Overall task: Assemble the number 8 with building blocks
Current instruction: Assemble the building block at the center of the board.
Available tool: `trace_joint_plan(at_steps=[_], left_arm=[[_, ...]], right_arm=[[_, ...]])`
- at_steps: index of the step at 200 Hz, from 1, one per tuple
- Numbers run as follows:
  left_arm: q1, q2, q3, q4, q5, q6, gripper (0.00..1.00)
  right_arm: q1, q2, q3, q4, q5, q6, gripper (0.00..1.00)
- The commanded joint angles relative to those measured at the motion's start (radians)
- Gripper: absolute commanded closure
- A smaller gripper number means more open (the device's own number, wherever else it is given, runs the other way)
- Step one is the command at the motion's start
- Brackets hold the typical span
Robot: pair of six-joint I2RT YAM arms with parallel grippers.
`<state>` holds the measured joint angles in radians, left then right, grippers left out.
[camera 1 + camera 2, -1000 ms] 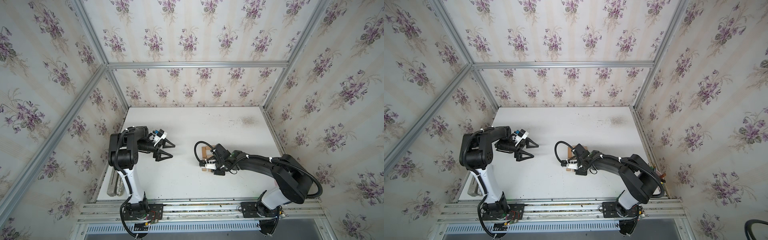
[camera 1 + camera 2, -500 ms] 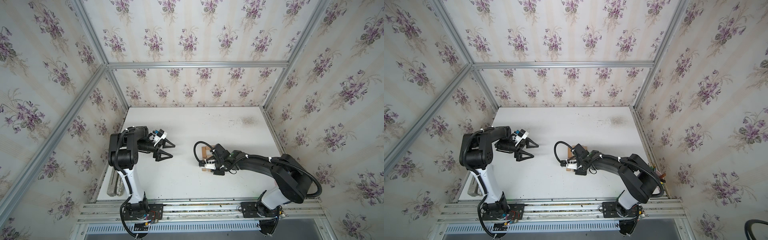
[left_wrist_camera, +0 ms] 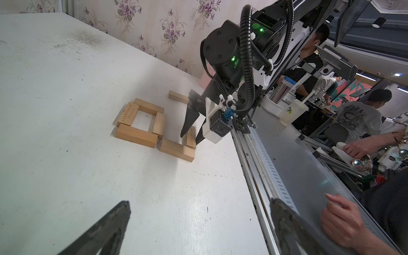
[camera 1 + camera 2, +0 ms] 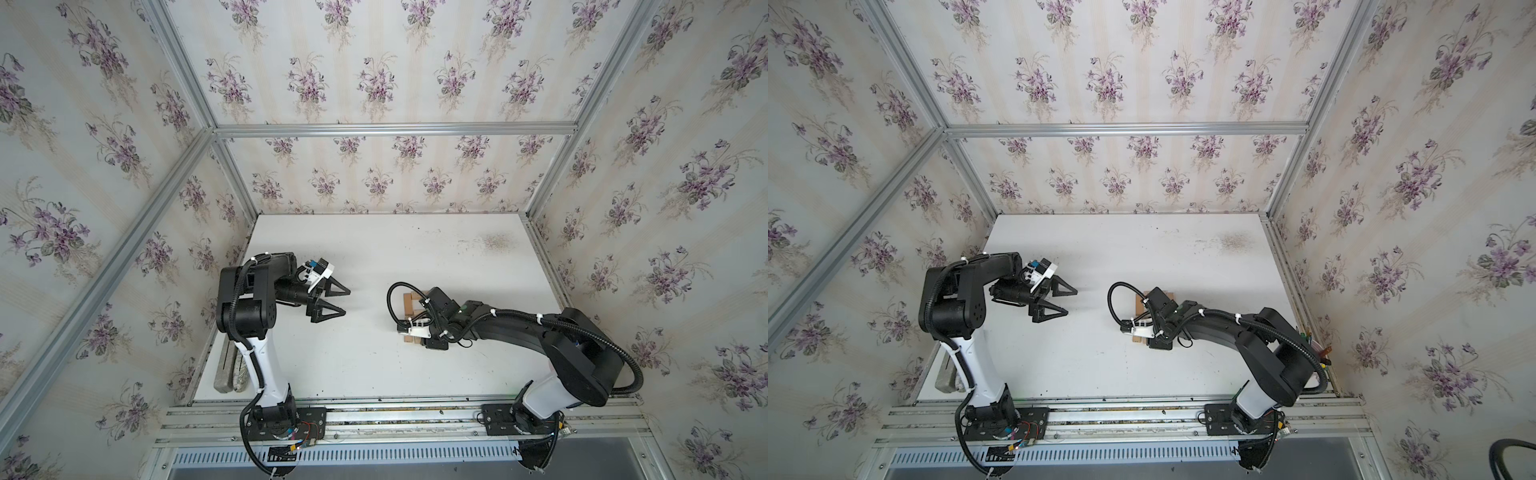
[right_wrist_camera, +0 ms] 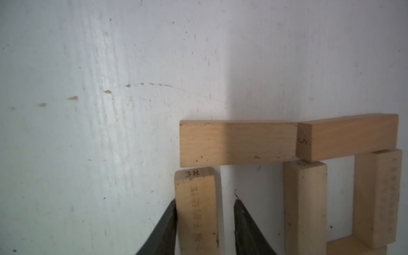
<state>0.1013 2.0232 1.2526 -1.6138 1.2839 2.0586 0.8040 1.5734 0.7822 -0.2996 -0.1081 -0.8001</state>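
Tan building blocks (image 3: 135, 135), incomplete number 8 (image 3: 159, 124)

Left tool (image 4: 1072, 301) spread open above white table (image 4: 1100, 374), right arm (image 4: 1217, 328) low over tan building blocks (image 4: 1138, 305)

table (image 4: 374, 353) centre free, blocks (image 3: 136, 138) — right side

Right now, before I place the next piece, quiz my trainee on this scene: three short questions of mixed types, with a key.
1. True or false: the left claw holds a block.
2. How many building blocks form the closed square?
3. The right claw straddles the block marked: A) 5, B) 38, C) 12.
Key: 1 false, it hangs open and empty; 2 four; 3 B, the 38 block.
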Motion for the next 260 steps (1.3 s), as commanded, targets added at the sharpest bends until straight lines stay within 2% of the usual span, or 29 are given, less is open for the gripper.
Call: trace_joint_plan(at_steps=[1, 21, 79, 87, 98, 119, 126, 138, 166, 184, 204, 260], left_arm=[[0.0, -0.001, 0.003, -0.17, 0.005, 0.382, 0.0], [0.001, -0.001, 0.003, -0.17, 0.005, 0.382, 0.0], [0.001, -0.002, 0.002, -0.17, 0.004, 0.383, 0.0], [0.001, -0.003, 0.002, -0.17, 0.005, 0.383, 0.0], [0.001, -0.001, 0.002, -0.171, 0.006, 0.381, 0.0], [0.001, -0.001, 0.003, -0.171, 0.005, 0.382, 0.0], [0.001, -0.002, 0.002, -0.171, 0.005, 0.383, 0.0], [0.001, -0.001, 0.002, -0.17, 0.005, 0.382, 0.0], [0.001, -0.003, 0.002, -0.17, 0.005, 0.382, 0.01], [0.001, -0.001, 0.003, -0.171, 0.005, 0.383, 0.0], [0.001, -0.002, 0.003, -0.171, 0.005, 0.382, 0.0], [0.001, -0.002, 0.003, -0.17, 0.006, 0.382, 0.0]], right_arm=[[0.002, 0.003, -0.001, -0.026, 0.007, 0.001, 0.51], [0.002, -0.004, -0.001, -0.024, 0.017, 0.001, 0.43], [0.0, -0.021, -0.015, -0.011, 0.043, 0.012, 0.38], [0.0, -0.021, -0.011, -0.012, 0.045, 0.015, 0.41], [-0.002, -0.018, -0.008, -0.005, 0.047, 0.02, 0.52], [-0.003, -0.01, 0.002, -0.003, 0.041, 0.029, 0.64], [-0.003, -0.007, 0.003, -0.003, 0.04, 0.033, 0.65], [-0.003, -0.004, 0.007, -0.004, 0.032, 0.039, 0.65], [-0.003, -0.004, 0.011, -0.009, 0.03, 0.042, 0.55], [-0.003, -0.004, 0.013, -0.011, 0.019, 0.04, 0.55], [-0.003, -0.007, 0.008, -0.015, 0.013, 0.039, 0.6], [-0.003, -0.004, -0.006, -0.026, -0.015, 0.042, 0.58]])
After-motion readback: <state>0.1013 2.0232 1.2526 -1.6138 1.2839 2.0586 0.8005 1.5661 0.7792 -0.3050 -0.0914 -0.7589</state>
